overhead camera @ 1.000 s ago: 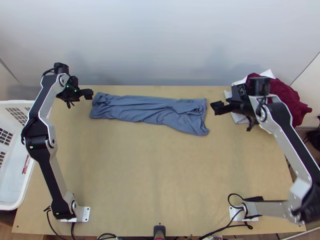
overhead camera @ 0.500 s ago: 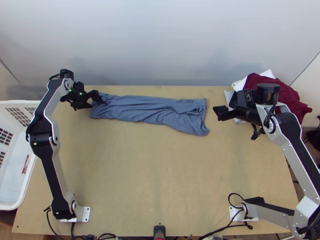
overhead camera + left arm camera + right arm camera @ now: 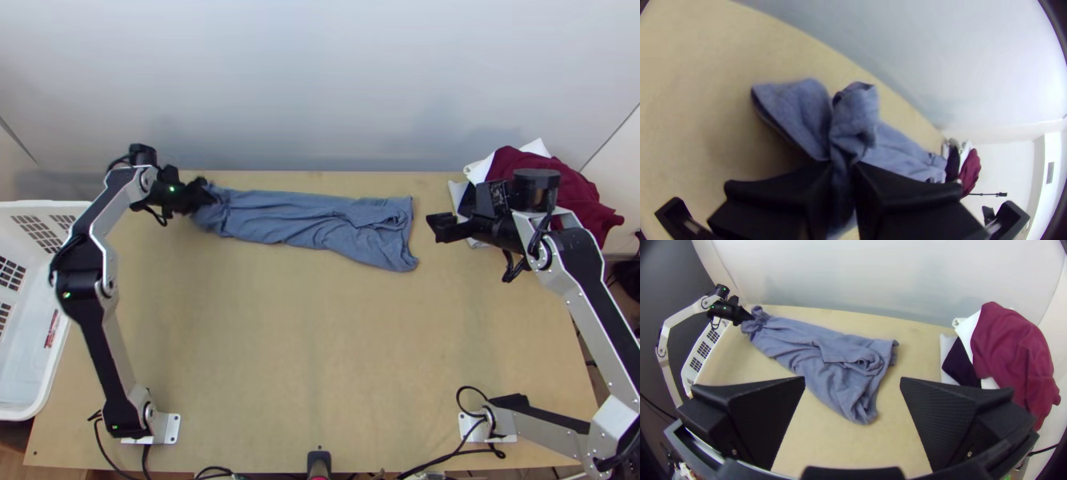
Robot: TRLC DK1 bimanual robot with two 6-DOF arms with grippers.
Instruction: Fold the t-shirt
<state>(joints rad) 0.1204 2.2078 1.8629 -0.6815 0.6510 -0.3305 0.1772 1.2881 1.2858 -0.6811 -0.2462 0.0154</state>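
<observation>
White basket (image 3: 24, 414): left edge of the top view, partly cut off, slotted walls, a red mark inside
Maroon cloth (image 3: 588, 196): upper right, bunched in a heap on the table (image 3: 320, 360)
White cloth (image 3: 538, 147): upper right, poking out from under the maroon
Dark cloth (image 3: 960, 364): in the same heap, beside the maroon
Pale wall (image 3: 320, 88): across the top

Top view: high above the near edge of the tabletop (image 3: 320, 360), facing steeply down; distant, left arm (image 3: 98, 344) and right arm (image 3: 596, 296) included. Left wrist view: very close to one shirt (image 3: 304, 220) end, facing lengthwise toward the red cloth (image 3: 560, 192). Right wrist view: farther back, facing the wall (image 3: 320, 80). Shared, top and right wrist: whole shirt, basket (image 3: 16, 376).
</observation>
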